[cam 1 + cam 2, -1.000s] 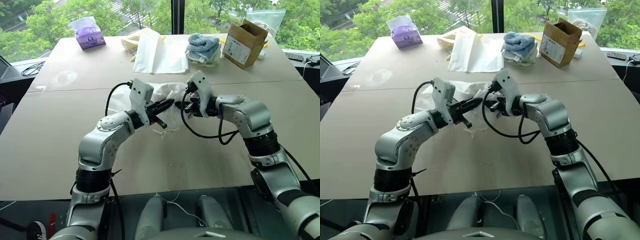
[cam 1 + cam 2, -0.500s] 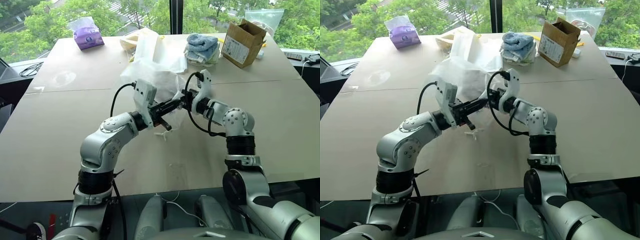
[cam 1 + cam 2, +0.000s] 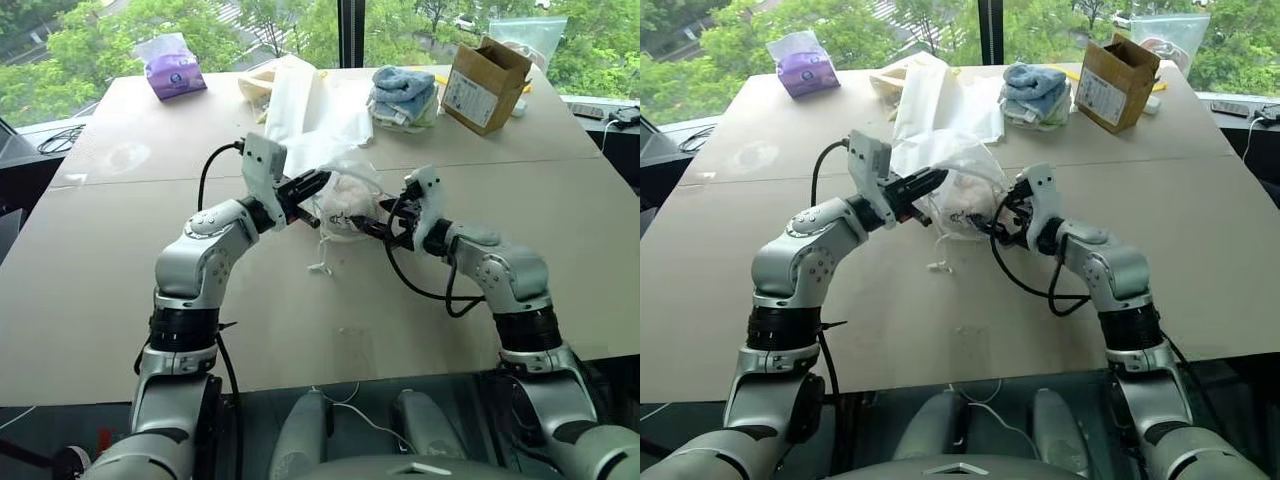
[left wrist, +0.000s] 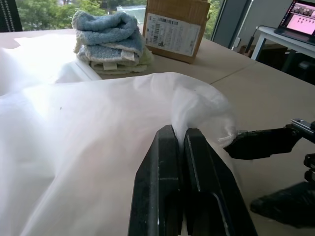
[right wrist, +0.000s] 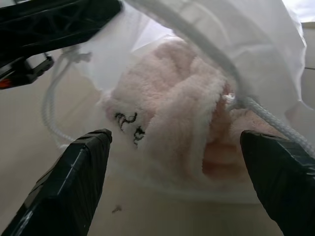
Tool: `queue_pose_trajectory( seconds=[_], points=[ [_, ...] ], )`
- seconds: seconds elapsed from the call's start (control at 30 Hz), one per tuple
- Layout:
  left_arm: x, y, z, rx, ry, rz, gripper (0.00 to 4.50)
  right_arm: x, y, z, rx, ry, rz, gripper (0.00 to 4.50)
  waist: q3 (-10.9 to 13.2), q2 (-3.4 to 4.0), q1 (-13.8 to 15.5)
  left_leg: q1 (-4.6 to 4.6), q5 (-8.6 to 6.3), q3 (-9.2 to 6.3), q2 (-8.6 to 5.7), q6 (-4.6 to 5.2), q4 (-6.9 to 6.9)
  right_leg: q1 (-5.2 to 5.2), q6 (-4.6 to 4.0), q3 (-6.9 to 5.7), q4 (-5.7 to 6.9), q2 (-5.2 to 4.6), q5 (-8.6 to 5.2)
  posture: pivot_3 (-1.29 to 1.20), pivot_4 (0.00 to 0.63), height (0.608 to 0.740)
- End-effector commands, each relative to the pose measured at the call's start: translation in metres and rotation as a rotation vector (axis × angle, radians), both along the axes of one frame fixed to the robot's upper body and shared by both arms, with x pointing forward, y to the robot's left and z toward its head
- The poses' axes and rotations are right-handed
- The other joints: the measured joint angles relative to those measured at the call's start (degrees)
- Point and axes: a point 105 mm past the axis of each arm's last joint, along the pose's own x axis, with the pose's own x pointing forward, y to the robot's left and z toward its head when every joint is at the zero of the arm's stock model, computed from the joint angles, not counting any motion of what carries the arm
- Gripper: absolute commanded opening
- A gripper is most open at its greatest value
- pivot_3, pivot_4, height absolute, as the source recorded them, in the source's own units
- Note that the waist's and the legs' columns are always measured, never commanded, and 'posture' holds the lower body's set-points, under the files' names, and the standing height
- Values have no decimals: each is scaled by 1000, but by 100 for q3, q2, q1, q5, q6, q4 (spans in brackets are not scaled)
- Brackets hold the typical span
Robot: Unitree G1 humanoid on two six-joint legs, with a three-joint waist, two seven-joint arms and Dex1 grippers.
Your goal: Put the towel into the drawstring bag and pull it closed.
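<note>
The right hand (image 3: 378, 228) gapes wide just beside the bag (image 3: 345, 190), gripping nothing; the left hand (image 3: 312, 183) is pinched tight on the bag's cloth, lifting it off the bench (image 3: 100, 270); the towel (image 5: 172, 118) sits bunched inside; farther back lie folded towels (image 3: 405, 97) and a box (image 3: 487, 82).

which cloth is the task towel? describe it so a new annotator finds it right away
Start at the big tan table and go to its middle, where the left gripper holds up a thin white drawstring bag. The towel is the pale pink terry lump inside that bag. Unlike the folded blue and white towels stacked at the far edge, it has a small dark printed mark.
</note>
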Motion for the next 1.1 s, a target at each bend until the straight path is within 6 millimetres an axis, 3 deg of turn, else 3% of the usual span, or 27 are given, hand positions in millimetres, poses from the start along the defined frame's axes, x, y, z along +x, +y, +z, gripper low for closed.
queue_pose_trajectory(
  seconds=[0.03,0.1,0.2,0.3,0.5,0.57,0.73,0.87,1.1],
  points=[
    [2,-1,12,-3,-53,8,0,-33,-2,37,77,-132,142,4432,0,0,8,0,0,-2,1,0,-1,0,0,-1,0,1,0,0,150,740],
    [2,-1,11,-3,-52,9,0,-29,-18,42,83,-173,68,4432,0,0,13,0,-1,-6,2,2,-1,2,0,-5,-1,1,0,0,150,740],
    [1,-2,10,-2,-51,8,0,-7,-52,34,-24,-255,-134,4432,0,-1,44,0,-1,-3,-2,3,3,6,0,-3,-2,-3,0,0,150,740],
    [1,-2,10,-4,-50,9,0,0,-62,28,-94,-298,-199,4432,1,-2,74,0,-6,-1,-4,12,7,6,0,-2,-2,-4,0,0,150,740],
    [1,-6,10,-8,-48,1,0,14,-56,-10,-294,-315,-247,4432,1,-2,37,2,0,1,2,1,2,4,0,0,0,1,0,0,150,740],
    [1,-6,10,-9,-48,1,0,20,-54,-15,-289,-303,-274,4432,1,-2,44,1,1,3,0,0,3,4,0,2,-2,-2,0,0,150,740],
    [0,-5,9,-2,-47,4,0,34,-56,-15,-238,-293,-372,4432,1,-2,57,1,1,3,0,-1,3,3,0,1,-1,-2,0,0,150,740],
    [-1,-2,8,4,-47,12,0,32,-70,-12,-259,-307,-362,4432,1,-2,90,1,1,2,0,-1,4,4,0,1,-1,-2,0,0,150,740],
    [0,0,6,8,-41,13,0,28,-43,4,-218,-342,-297,4432,1,-1,92,4,1,3,3,-1,3,4,0,2,1,2,0,0,150,740]
  ],
)
